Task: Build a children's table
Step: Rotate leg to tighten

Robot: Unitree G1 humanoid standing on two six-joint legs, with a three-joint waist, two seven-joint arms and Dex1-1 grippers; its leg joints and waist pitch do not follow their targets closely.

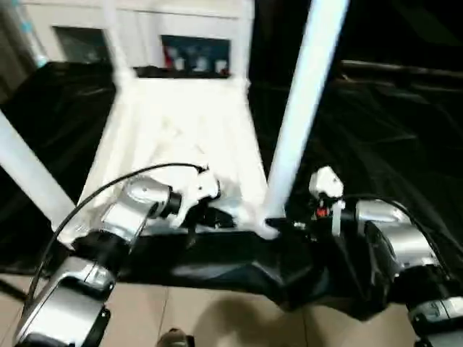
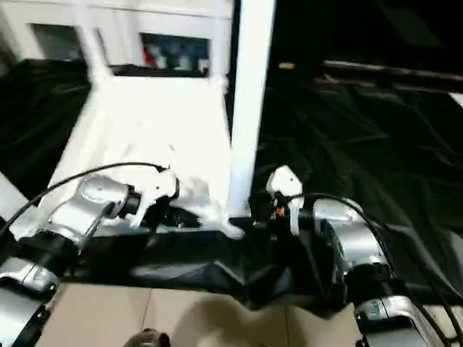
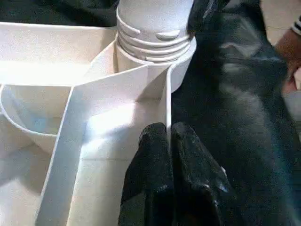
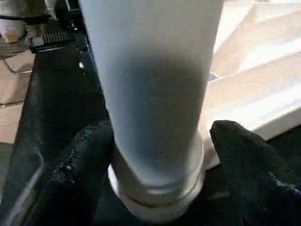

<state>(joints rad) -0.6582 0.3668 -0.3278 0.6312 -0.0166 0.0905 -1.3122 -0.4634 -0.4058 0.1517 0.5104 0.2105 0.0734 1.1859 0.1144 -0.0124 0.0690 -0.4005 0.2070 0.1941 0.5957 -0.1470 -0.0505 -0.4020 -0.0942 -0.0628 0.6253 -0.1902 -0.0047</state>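
The white tabletop (image 1: 181, 137) lies underside up on a black cloth, its ribs showing. A long white leg (image 1: 300, 108) stands upright in the near right corner socket (image 3: 155, 52). My right gripper (image 4: 162, 129) is open around the base of this leg, one finger (image 4: 89, 155) against it and the other finger (image 4: 244, 155) a little apart from it. My left gripper (image 3: 168, 136) is shut on the tabletop's thin rim wall just beside that socket. Another leg (image 1: 29, 173) rises at the near left, and one more (image 1: 116, 43) at the far left.
The black cloth (image 1: 376, 144) spreads wide to the right of the tabletop. A white cabinet (image 1: 181, 29) stands behind it. Tan floor (image 1: 217, 318) shows at the near edge. A person's hand (image 3: 289, 52) shows beyond the cloth's edge.
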